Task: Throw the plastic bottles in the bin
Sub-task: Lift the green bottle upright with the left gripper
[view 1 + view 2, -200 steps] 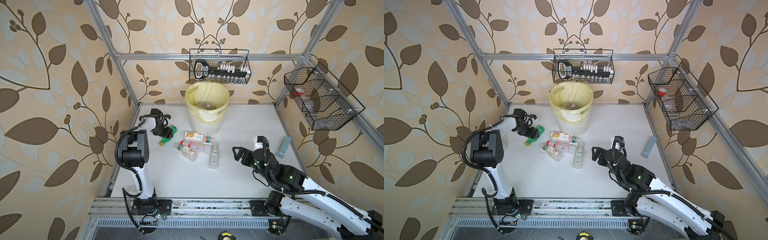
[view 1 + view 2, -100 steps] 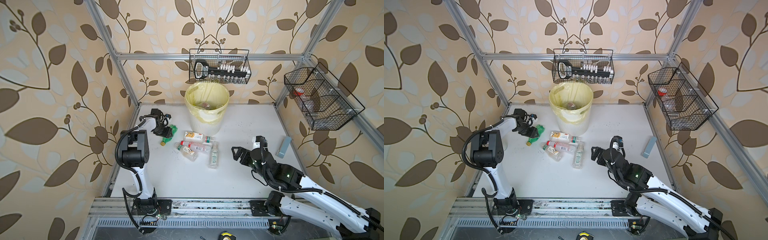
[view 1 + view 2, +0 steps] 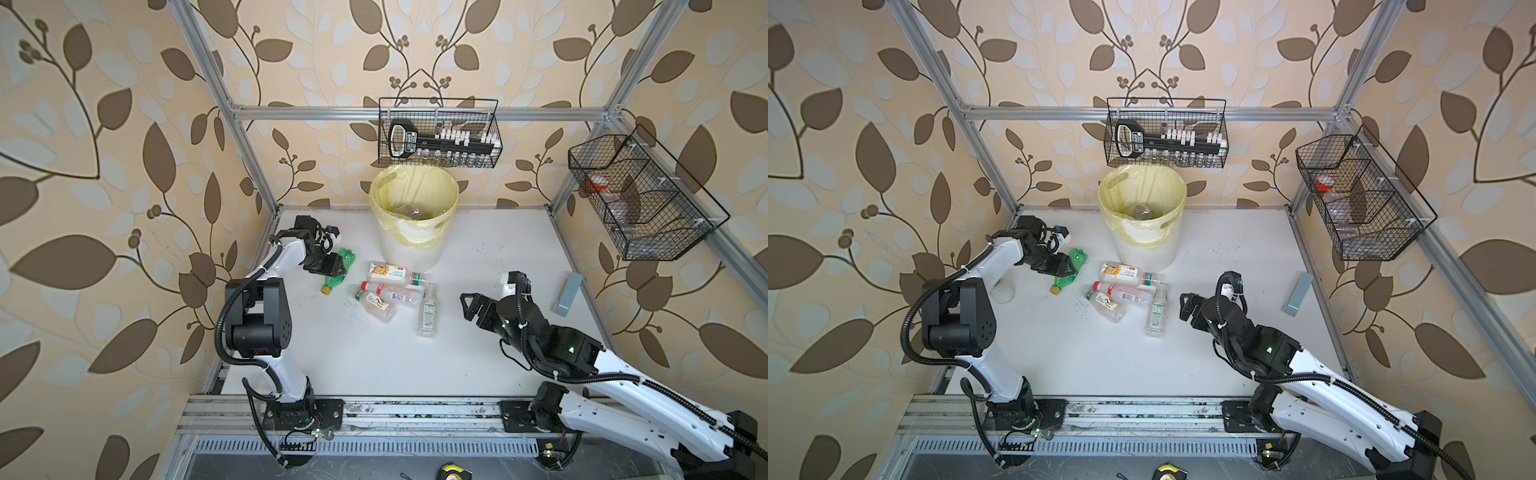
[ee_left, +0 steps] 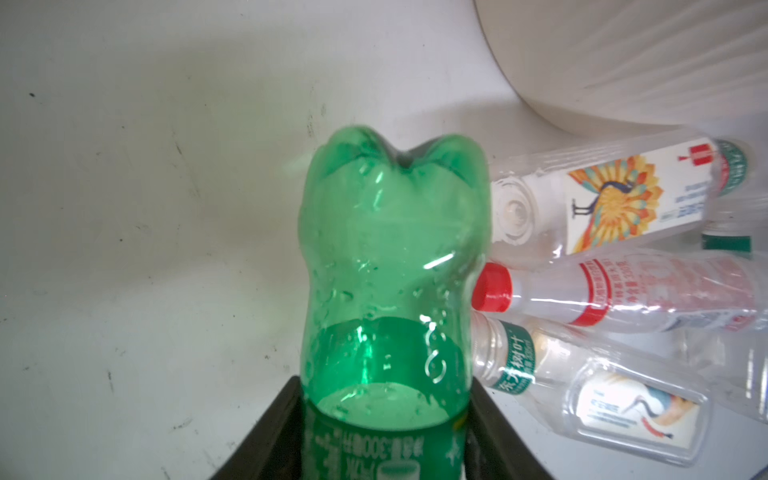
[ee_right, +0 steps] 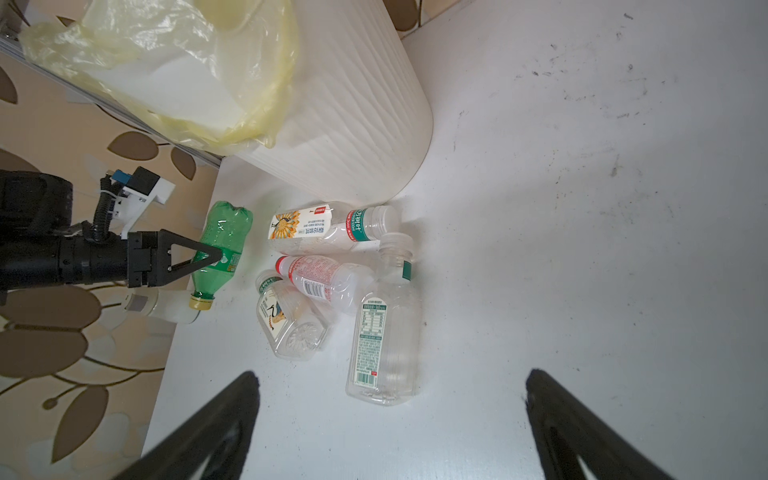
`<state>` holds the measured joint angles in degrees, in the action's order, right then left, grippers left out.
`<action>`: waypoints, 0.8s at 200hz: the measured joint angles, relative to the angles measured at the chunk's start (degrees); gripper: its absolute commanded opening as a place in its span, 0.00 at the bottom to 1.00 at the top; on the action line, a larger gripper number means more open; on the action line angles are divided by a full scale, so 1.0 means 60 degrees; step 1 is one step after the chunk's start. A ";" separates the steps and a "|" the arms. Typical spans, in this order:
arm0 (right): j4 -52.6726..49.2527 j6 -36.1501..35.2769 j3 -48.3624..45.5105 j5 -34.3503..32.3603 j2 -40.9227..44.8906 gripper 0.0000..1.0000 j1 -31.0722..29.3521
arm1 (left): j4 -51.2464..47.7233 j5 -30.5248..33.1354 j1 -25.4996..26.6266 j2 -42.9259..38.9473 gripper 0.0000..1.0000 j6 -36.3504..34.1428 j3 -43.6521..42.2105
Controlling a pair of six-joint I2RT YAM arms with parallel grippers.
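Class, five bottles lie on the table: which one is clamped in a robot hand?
The green bottle with the yellow cap, gripped by the left hand; the four clear bottles lie free beside it.

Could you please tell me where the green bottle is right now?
In both top views the green bottle is left of centre, clamped in the left gripper's jaws, just left of the orange-labelled bottle and near the bin.

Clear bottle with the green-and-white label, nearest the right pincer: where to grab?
Grip the labelled bottle across its body, toward the base, coming from above with the open right pincer. It lies on its side; its shoulder is crowded by the red-capped bottle, but the base half has bare table on both sides.
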<state>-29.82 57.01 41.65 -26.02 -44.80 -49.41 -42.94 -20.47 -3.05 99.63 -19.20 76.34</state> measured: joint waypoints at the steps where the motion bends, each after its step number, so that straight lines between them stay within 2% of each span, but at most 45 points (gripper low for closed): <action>1: 0.0000 0.0000 0.0000 0.0000 0.0004 1.00 0.0000 | -0.0018 -0.0025 0.0000 -0.0029 0.34 0.0011 0.0000; 102: -0.0066 0.0153 -0.0280 -0.0062 0.0146 1.00 -0.0015 | -0.1024 -0.0521 -0.0004 -0.2674 0.35 0.0535 0.0018; 160: -0.0062 0.0255 -0.0474 -0.0186 0.0357 1.00 -0.0025 | -0.1668 -0.0521 -0.0004 -0.3366 0.35 0.0710 0.1013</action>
<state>-30.20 58.54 38.81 -27.14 -42.65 -49.56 -52.95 -23.59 -3.07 79.44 -14.94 82.41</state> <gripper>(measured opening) 0.999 0.551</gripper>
